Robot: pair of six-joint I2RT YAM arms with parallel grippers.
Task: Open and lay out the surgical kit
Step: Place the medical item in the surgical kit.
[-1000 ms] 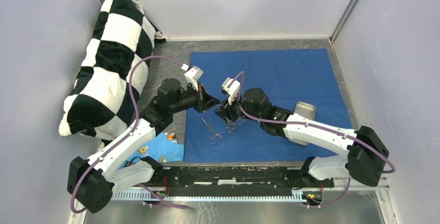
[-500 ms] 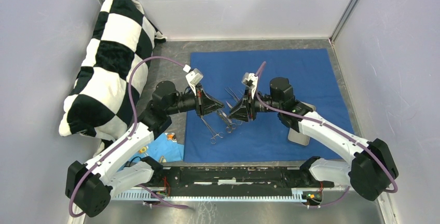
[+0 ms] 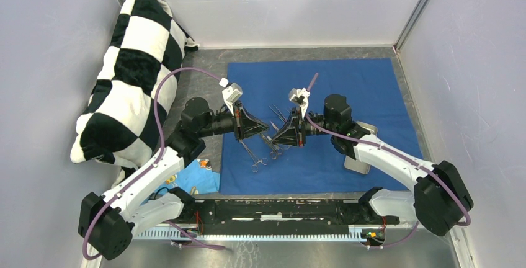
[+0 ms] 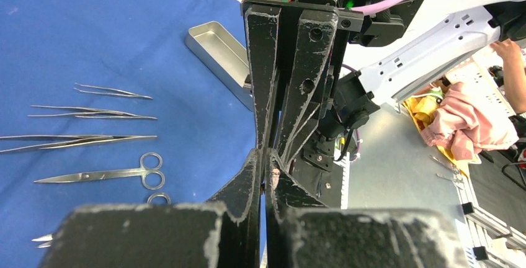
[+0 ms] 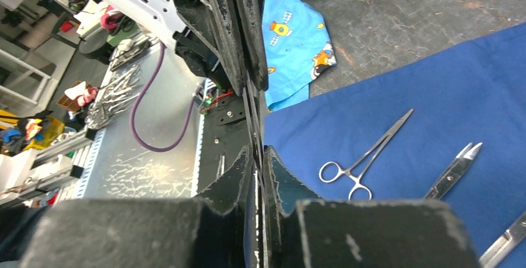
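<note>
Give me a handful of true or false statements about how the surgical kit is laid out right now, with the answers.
1. The dark blue cloth lies spread open and flat. True.
2. The steel tray sits at the cloth's far left corner. False: it is toward the cloth's right side, partly under the right arm.
3. Several thin instruments lie on the cloth. True.
4. The light blue patterned scrap lies in the middle of the dark blue cloth. False: it is off the cloth, beside its near left corner.
5. The left gripper and right gripper point toward each other, tips close together. True.
</note>
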